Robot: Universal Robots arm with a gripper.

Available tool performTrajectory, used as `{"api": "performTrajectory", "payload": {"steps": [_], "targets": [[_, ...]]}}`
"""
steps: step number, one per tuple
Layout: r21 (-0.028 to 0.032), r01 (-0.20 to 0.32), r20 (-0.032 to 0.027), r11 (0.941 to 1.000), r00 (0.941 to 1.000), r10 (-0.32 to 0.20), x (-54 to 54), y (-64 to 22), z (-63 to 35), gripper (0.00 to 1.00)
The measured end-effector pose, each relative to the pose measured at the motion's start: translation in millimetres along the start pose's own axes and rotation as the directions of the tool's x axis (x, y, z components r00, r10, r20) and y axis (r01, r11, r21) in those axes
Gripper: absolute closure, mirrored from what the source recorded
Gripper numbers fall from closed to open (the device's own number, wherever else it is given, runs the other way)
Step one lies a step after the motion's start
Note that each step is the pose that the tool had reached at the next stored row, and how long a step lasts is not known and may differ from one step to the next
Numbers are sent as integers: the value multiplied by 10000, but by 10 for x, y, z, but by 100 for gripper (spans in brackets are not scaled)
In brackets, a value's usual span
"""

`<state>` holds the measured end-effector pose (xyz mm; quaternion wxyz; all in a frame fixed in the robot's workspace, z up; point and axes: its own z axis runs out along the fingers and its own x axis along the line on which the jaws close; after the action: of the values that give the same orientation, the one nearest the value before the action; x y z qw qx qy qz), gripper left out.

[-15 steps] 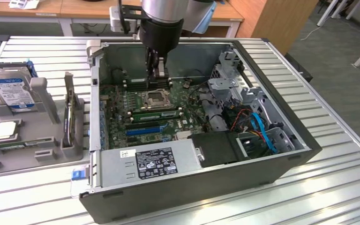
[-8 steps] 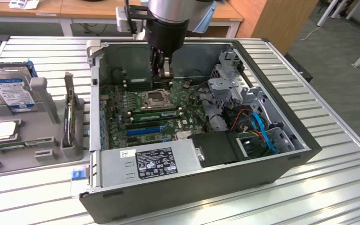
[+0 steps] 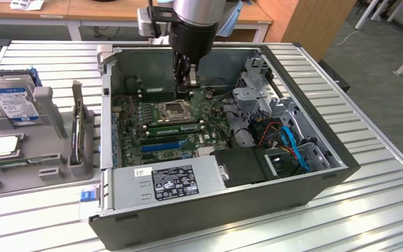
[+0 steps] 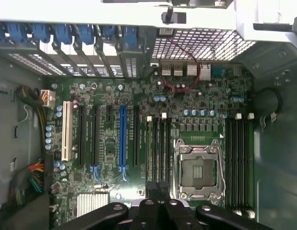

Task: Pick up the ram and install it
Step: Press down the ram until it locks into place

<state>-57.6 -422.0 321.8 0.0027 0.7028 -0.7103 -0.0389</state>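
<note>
A robot arm reaches down into an open computer case [image 3: 306, 184] that lies on its side on a ribbed metal tabletop [image 3: 383, 210]. The jaws [image 3: 187, 79] are together, hanging over the far part of the motherboard [image 3: 166, 131], just beyond the empty processor socket [image 3: 174, 109]. In the wrist view the jaws [image 4: 158, 191] sit directly above the bank of memory slots [image 4: 157, 143] beside that socket [image 4: 198, 170]; whether a ram stick is pinched between them cannot be told.

A green ram stick [image 3: 175, 126] lies seated in a slot on the near side of the socket, its long axis running across the board from the exterior view's left to right.

The case also holds a grey power supply [image 3: 170, 184] with a white-and-black label, a drive cage [image 3: 257, 89] and blue cables [image 3: 293, 144].

On the exterior view's left, a grey parts tray [image 3: 19, 173] holds a hard drive [image 3: 12, 102] with a blue label, standing tilted, and a square silver processor [image 3: 2, 146] lying flat.
</note>
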Motion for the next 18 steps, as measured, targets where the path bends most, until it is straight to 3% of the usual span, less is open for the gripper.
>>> {"api": "performTrajectory", "payload": {"steps": [18], "targets": [[-14, 0, 0, 10000, 10000, 0, 14, -151, -11, 90]]}}
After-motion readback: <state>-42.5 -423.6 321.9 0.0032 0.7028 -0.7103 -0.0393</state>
